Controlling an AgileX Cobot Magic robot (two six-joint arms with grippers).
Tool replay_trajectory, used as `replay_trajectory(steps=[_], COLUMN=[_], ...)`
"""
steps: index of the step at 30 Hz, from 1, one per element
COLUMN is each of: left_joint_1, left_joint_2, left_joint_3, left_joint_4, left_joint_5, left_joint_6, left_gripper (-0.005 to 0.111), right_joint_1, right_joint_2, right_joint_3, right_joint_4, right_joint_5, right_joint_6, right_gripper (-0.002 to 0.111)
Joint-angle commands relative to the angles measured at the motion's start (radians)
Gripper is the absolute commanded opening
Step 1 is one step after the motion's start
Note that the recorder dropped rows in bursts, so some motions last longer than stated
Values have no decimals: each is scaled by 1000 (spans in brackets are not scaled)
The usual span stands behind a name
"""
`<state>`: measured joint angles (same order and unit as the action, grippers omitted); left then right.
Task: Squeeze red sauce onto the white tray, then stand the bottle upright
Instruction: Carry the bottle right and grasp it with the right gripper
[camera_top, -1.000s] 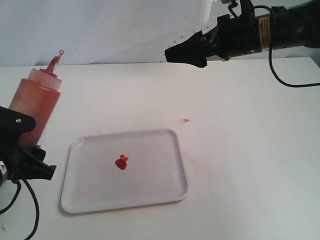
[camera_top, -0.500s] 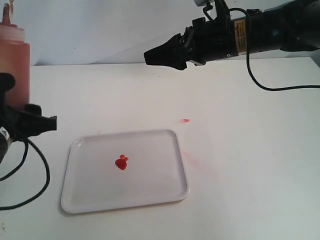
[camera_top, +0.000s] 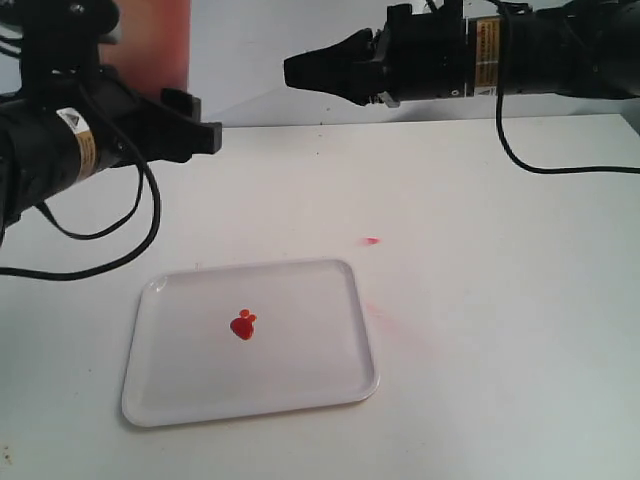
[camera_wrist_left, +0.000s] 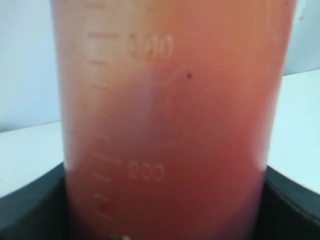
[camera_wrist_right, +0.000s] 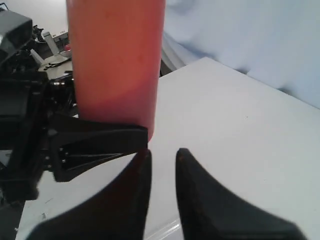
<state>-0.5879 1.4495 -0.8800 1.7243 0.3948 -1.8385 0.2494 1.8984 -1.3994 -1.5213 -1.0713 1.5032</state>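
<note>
My left gripper (camera_top: 150, 115) is shut on the bottle (camera_top: 150, 40), an orange-stained cylinder held upright high above the table's back left; its nozzle is cut off by the frame top. The bottle (camera_wrist_left: 165, 110) fills the left wrist view, with dark fingers (camera_wrist_left: 30, 210) at both sides. The white tray (camera_top: 300, 385) lies on the table at front centre, with a dark-red sauce blob (camera_top: 243, 325) with a small lobe near its middle. My right gripper (camera_top: 292, 70) hovers at the back, pointing at the bottle (camera_wrist_right: 117, 60), narrowly open (camera_wrist_right: 162, 155) and holding nothing.
A small pink smear (camera_top: 371, 241) marks the white table right of the tray's far corner, and a fainter one (camera_top: 378, 312) lies beside the tray's right rim. A pale backdrop rises behind the table. Black cables hang from both arms.
My left arm has lifted the bottle up and to the right, from the table's left edge to above the back left. The right gripper has shifted left toward the bottle.
</note>
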Motion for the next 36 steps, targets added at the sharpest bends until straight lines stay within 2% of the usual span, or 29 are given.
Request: replay_trajectory(steps=[1, 4, 5, 6, 9, 21, 25, 28, 31, 33, 36], left_joint_1=[1, 1, 1, 1, 1, 1, 1, 1, 1, 1, 1], left_joint_2=[-6, -6, -6, -6, -6, 1, 28, 65, 98, 112, 119], left_joint_3=[-49, -61, -66, -69, -83, -99, -99, -101, -103, -103, -103], left_joint_4=[20, 20, 20, 20, 20, 20, 20, 20, 20, 20, 20], left_joint_5=[-100, -196, -246, -279, -337, -614, -621, -635, -635, -626, -626], left_joint_6=[48, 120, 149, 168, 175, 304, 304, 304, 304, 312, 350], left_gripper=[0, 0, 0, 0, 0, 0, 0, 0, 0, 0, 0], right_joint_1=[-48, -64, -64, -64, -56, -18, -9, -3, -3, -3, -3], right_joint_2=[-6, -6, -6, -6, -6, -8, -8, -8, -8, -8, -8], right_joint_3=[7, 7, 7, 7, 7, 7, 7, 7, 7, 7, 7], right_joint_4=[60, 106, 116, 123, 134, 168, 172, 179, 179, 179, 168], right_joint_5=[-35, -117, -145, -150, -150, -150, -150, -150, -150, -150, -150], right_joint_6=[-21, -25, -40, -77, -136, -164, -169, -171, -171, -171, -171], right_gripper=[55, 94, 103, 105, 105, 105, 105, 99, 84, 69, 32])
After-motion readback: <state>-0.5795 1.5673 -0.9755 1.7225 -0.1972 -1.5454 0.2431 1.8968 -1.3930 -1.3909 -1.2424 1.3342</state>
